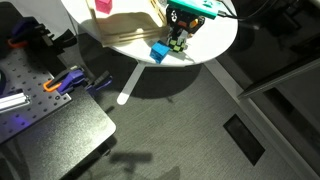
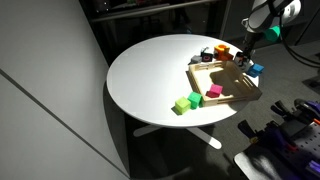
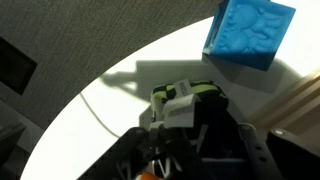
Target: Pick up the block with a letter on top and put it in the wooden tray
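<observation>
The gripper (image 1: 180, 38) looked clamped on the block with a letter on top (image 3: 186, 103), just outside the wooden tray (image 2: 228, 84); placing remained.

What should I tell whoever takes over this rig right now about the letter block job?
Claw: low over the table, around the block; I cannot tell whether it is open or shut.
Block: outside the tray, near the blue cube, apparently not lifted.
Done: claw placed at the block.
Left: confirm the grip, lift, carry over the rim, set it down in the tray.
</observation>
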{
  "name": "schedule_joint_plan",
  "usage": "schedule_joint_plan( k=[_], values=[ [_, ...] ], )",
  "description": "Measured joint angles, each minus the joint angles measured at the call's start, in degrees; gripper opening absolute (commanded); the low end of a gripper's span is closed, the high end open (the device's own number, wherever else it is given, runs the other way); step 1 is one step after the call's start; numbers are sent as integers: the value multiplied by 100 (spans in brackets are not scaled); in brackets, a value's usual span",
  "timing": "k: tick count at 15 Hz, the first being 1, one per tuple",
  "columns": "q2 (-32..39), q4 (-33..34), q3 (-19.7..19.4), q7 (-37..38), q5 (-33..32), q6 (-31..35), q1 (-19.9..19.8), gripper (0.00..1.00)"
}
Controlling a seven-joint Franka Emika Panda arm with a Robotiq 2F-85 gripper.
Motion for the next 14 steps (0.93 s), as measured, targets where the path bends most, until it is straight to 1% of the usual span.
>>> schedule_joint_plan(
  k=[1,2,3,4,5,10,14],
  values=[
    [-29,0,0,11,0,-36,24,9],
    [-68,-1,1,24,0,-78,59,4],
    [-125,-9,-1,51,0,-126,102,5],
    [-194,-23,-1,80,0,-179,148,8],
    [-271,-35,-1,123,0,-243,198,6],
    [-776,-182,-7,474,-7,-527,485,8],
    [-1153,-392,-8,728,-51,-564,770,8]
  ],
)
